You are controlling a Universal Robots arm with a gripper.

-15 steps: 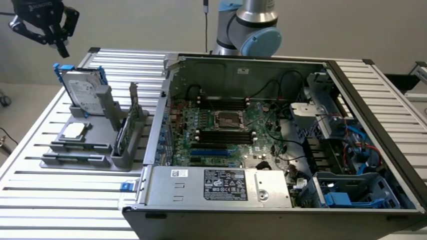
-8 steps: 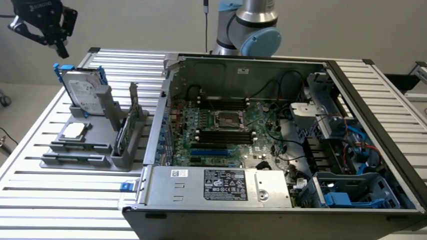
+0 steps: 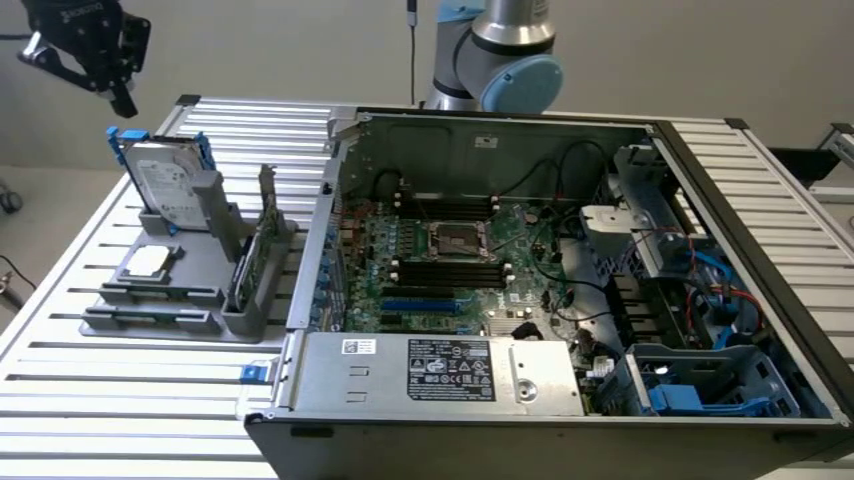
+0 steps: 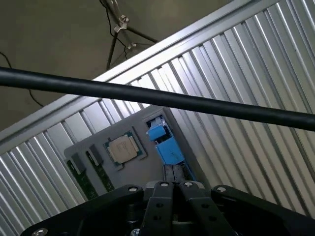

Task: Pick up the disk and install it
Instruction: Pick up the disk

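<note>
The disk (image 3: pixel 166 184) stands upright in a grey holder (image 3: pixel 174 300) on the exterior view's left, its white label facing out and a blue carrier around it. In the wrist view the disk (image 4: pixel 167 145) is seen edge-on from above, as a blue strip. My gripper (image 3: pixel 123 103) hangs in the air above and a little behind the disk, apart from it. Its fingers (image 4: pixel 162 196) are pressed together, and the gripper (image 4: pixel 175 188) is shut with nothing in it.
The holder also carries a square silver chip (image 3: pixel 147 262) and a thin green memory stick (image 3: pixel 243 270). An open computer case (image 3: pixel 561 300) fills the exterior view's right, with a blue-lined drive bay (image 3: pixel 694 385) at its near corner. A black cable (image 4: pixel 157 98) crosses the wrist view.
</note>
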